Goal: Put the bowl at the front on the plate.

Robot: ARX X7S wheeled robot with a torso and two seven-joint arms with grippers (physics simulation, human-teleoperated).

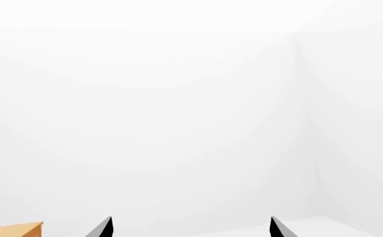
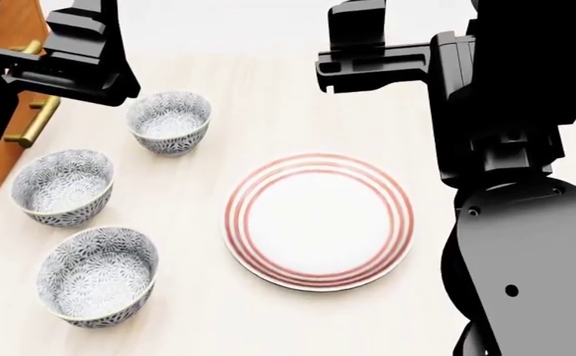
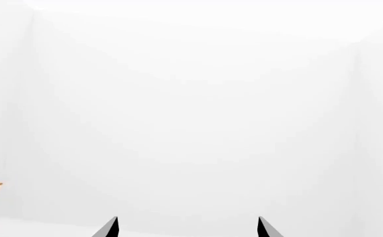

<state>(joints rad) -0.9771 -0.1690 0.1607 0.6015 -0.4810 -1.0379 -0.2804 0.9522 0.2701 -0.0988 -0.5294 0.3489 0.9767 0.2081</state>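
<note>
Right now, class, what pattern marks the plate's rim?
Thin concentric red rings on the white plate, clearest in the head view.

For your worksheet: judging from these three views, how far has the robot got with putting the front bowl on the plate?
Nothing looks done yet. The plate is bare, and all three bowls stand on the table to its left, including the front bowl. Nothing is in hand: the left gripper and right gripper are open and see only white wall. Reaching, grasping, lifting and placing all remain.

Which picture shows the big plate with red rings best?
The head view: the plate lies whole on the table, red rings clear, right of three bowls. Both wrist views show only white walls and fingertips, no plate.
</note>
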